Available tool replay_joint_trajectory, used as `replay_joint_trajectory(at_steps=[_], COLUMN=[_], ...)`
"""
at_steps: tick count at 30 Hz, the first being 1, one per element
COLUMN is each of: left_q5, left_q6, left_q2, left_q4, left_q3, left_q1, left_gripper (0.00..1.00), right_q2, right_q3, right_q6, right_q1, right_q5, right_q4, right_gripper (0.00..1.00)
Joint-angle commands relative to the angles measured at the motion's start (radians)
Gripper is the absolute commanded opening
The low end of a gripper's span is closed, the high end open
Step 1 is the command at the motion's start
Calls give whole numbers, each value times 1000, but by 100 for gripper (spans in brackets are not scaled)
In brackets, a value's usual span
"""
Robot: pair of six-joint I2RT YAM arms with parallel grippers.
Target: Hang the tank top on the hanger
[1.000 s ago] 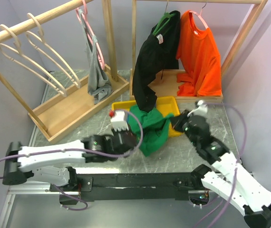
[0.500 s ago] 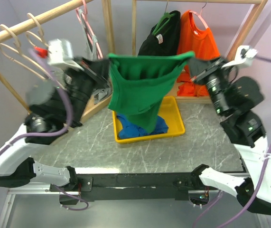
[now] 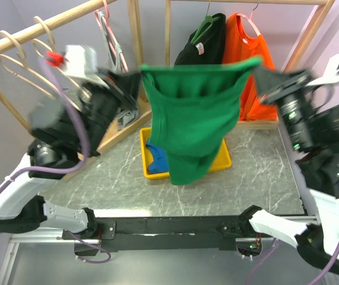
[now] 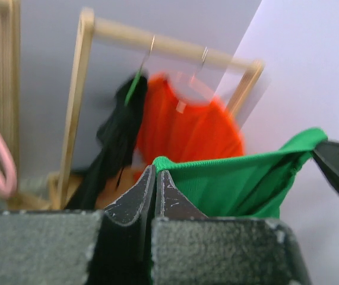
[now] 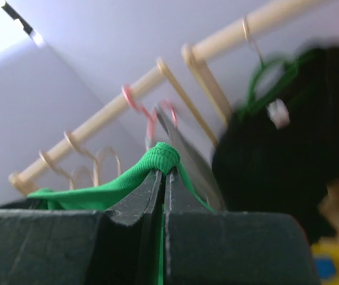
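Observation:
The green tank top (image 3: 196,119) hangs stretched in the air between my two grippers, above the yellow tray (image 3: 224,160). My left gripper (image 3: 138,76) is shut on its left upper corner; in the left wrist view the jaws (image 4: 155,173) pinch the green hem (image 4: 240,178). My right gripper (image 3: 258,66) is shut on its right upper corner; the right wrist view shows the bunched green edge (image 5: 163,157) between the closed jaws. Two light wooden hangers (image 3: 44,65) hang on the left rack's rail, to the left of the left arm.
A grey top on a pink hanger (image 3: 117,71) hangs on the left rack. A black garment (image 3: 208,44) and an orange shirt (image 3: 258,89) hang on the right rack behind the tank top. A blue garment (image 3: 157,159) lies in the yellow tray.
Both grippers lifted the tank top from the tray up into the air and spread it; since half a second ago it has shifted slightly right and hangs lower over the tray.

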Motion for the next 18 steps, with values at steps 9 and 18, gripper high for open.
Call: replay_joint_trajectory(at_steps=[9, 18], left_q5=[442, 567], left_q6=[-566, -589], left_q2=[-229, -100], left_q4=[-43, 52], left_q3=[-932, -1018], left_q1=[362, 391], left_gripper=[1, 25], right_q2=[-151, 65], right_q3=[-1003, -1026], right_q6=[180, 127], right_q1=[-6, -9], right_q5=[-72, -69], right_q4=[107, 126], right_gripper=[0, 0])
